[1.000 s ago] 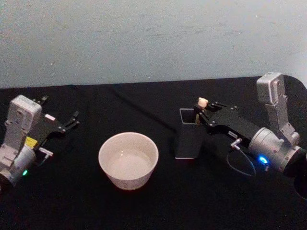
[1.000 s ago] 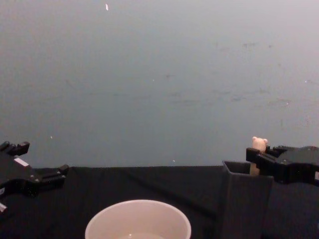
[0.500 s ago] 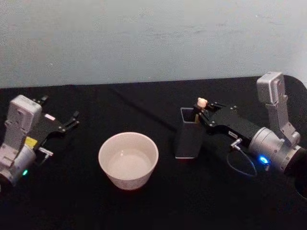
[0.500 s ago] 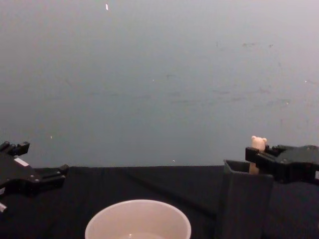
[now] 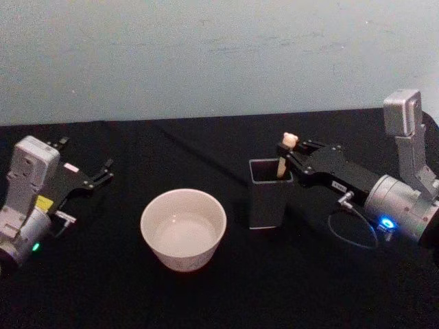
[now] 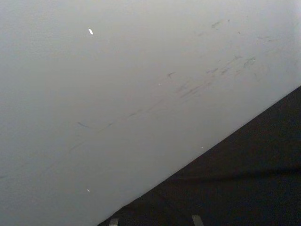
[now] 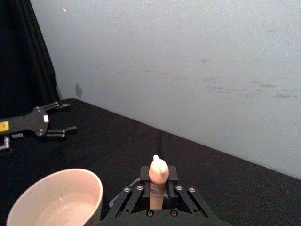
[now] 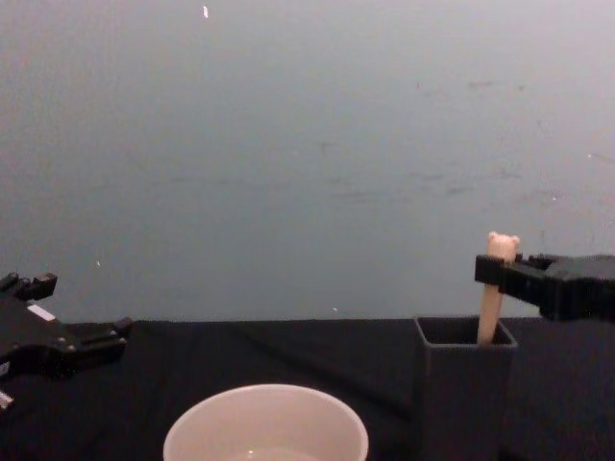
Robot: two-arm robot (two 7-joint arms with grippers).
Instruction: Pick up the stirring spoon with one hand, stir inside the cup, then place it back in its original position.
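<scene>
A pale blue-grey wall [image 5: 206,55] stands behind a counter [image 5: 206,301] covered in black cloth. From the right side a black and silver arm reaches in towards the middle, and its right tool [image 5: 288,153] is closed on the beige handle of the stirring spoon [image 5: 280,166], gripping it just below the small bear head [image 5: 289,139] at the top. At the left side of the counter the other arm rests idle, well apart from everything, with the left tool [image 5: 88,154] spread wide and holding nothing. A wide cream-white cup [image 5: 182,257] sits near the front middle of the counter, pale inside. Just to its right, not touching it, stands a dark grey square holder [image 5: 266,202] (a tall open-topped box). The spoon stands nearly upright in the back right part of this holder, its handle rising above the rim; its shaft and bowl are hidden inside. The right wrist view shows the handle pinched between the two jaws.
</scene>
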